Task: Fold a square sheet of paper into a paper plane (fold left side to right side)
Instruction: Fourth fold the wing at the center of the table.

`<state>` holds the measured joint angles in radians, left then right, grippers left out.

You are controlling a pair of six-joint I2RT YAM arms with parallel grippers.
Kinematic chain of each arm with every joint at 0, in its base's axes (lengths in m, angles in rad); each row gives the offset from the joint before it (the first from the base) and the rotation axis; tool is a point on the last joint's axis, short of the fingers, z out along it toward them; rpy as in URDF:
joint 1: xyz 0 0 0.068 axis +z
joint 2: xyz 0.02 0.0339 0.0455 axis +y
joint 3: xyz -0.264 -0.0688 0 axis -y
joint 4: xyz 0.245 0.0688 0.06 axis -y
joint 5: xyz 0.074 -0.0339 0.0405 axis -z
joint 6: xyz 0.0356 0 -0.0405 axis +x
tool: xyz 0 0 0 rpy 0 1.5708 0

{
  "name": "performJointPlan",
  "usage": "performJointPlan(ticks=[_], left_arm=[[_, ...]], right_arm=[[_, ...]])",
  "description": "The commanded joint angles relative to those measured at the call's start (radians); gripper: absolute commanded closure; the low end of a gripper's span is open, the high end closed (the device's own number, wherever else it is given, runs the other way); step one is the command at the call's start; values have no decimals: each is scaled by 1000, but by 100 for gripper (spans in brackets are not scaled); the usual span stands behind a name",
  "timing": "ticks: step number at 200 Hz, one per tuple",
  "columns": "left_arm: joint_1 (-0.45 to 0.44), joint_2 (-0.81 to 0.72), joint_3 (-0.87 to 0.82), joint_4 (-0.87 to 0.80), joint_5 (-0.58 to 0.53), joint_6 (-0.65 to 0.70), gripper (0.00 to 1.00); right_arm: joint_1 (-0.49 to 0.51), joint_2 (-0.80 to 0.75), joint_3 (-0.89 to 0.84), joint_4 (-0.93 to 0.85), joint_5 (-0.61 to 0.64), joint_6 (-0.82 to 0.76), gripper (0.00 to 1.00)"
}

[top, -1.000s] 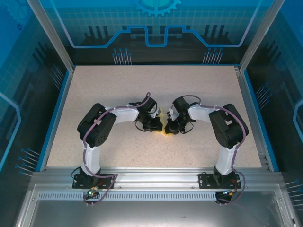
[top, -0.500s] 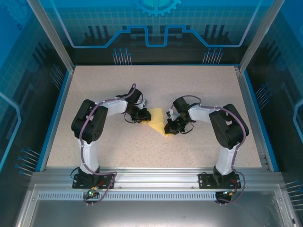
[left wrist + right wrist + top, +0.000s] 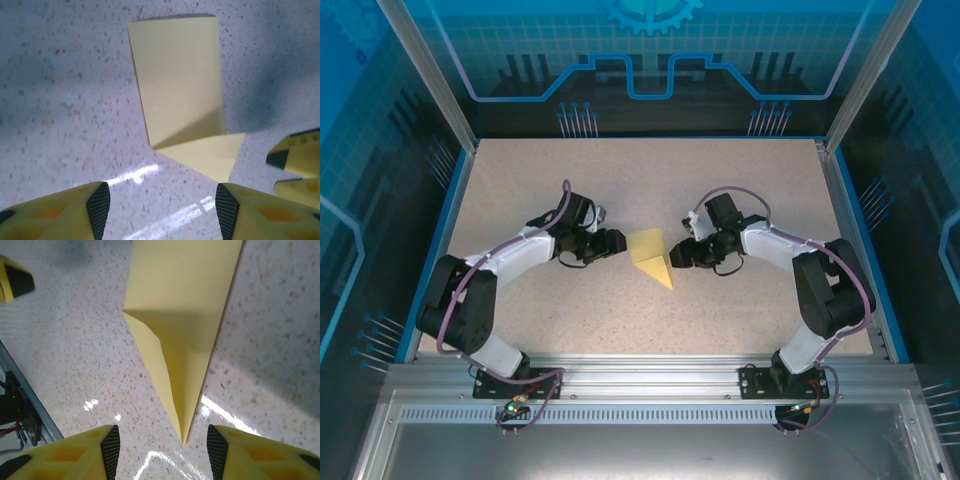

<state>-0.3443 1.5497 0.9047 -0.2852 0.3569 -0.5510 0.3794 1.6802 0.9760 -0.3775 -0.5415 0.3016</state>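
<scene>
The yellow sheet of paper [image 3: 651, 255] is seen lying on the speckled tabletop [image 3: 740, 180], near its middle. It is already creased into a narrow wedge, with its point turned toward the near edge. From this shape it is judged that the side-to-side fold has been made and the nose formed. Whether wing folds are left cannot be settled from these views, and the sheet is not yet read as a finished dart.

The wedge is flanked by the left gripper [image 3: 610, 243] and the right gripper [image 3: 678, 255]. Neither is touching it, and it lies between them. Both claws are held wide apart, and nothing is gripped.

The whole layout is given from above, and a folded flap is shown there. From the left wrist, the paper [image 3: 182, 90] is shown with its blunt square end away from the camera. A shadowed crease is seen where a lower flap turns, beyond the spread left gripper [image 3: 160, 205]. From the right wrist, the paper [image 3: 185, 315] is shown tapering to a sharp tip. The tip points between the fingers of the right gripper [image 3: 162, 445], and one overlapping layer edge is exposed.
</scene>
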Motion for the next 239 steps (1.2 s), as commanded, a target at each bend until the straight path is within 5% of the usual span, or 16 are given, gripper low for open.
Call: performJointPlan(ticks=[1,43,140,239], left_arm=[[-4,-23,-82,125,49,-115,36],[-22,21,-98,169,54,-143,36],[-48,86,-51,190,57,-161,35],[-111,208,62,202,63,-179,38]], right_arm=[[4,56,38,41,-76,-82,46],[35,172,113,43,-56,-92,49],[28,242,160,54,-60,-78,97],[-11,235,107,88,-60,-42,99]])
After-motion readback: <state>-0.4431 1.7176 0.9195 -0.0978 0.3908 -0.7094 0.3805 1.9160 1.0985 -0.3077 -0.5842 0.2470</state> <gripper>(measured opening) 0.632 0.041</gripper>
